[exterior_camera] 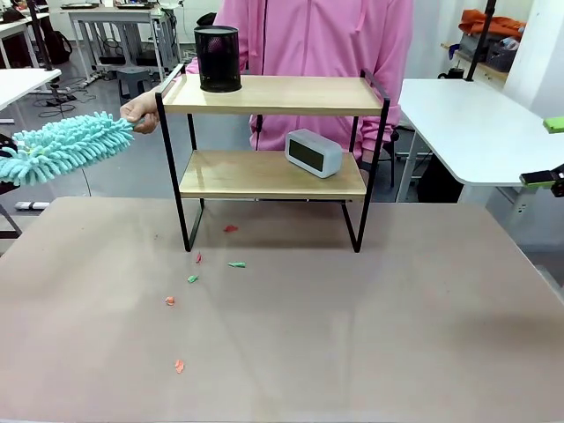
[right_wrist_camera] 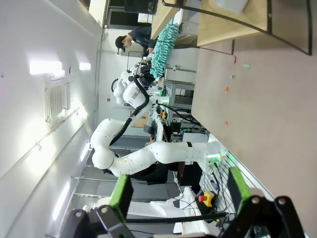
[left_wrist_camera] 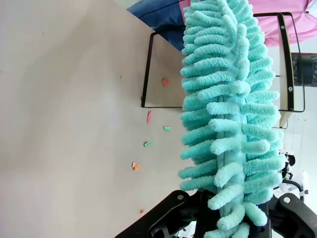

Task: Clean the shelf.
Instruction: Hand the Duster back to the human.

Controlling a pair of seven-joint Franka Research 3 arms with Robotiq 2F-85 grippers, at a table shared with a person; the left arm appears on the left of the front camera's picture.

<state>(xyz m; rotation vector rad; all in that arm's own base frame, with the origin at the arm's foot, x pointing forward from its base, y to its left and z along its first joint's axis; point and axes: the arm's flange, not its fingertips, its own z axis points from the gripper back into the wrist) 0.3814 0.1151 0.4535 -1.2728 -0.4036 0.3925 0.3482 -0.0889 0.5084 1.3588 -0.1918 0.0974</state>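
The shelf (exterior_camera: 273, 95) stands mid-table, two wooden boards in a black frame; it also lies sideways at the top of the left wrist view (left_wrist_camera: 285, 59). A fluffy teal duster (exterior_camera: 62, 145) stretches out to the shelf's left. A person's hand (exterior_camera: 141, 113) grips its right end by the top board's corner. In the left wrist view the duster (left_wrist_camera: 225, 114) rises from between the black fingers of my left gripper (left_wrist_camera: 230, 220), which is shut on its base. My right gripper (right_wrist_camera: 179, 187) stands open with nothing between its green pads, off the table's right side.
A black mesh cup (exterior_camera: 217, 58) sits on the top board and a grey clock (exterior_camera: 314, 152) on the lower one. Small paper scraps (exterior_camera: 191, 278) lie on the table in front of the shelf's left leg. A person in pink (exterior_camera: 317, 40) stands behind the shelf.
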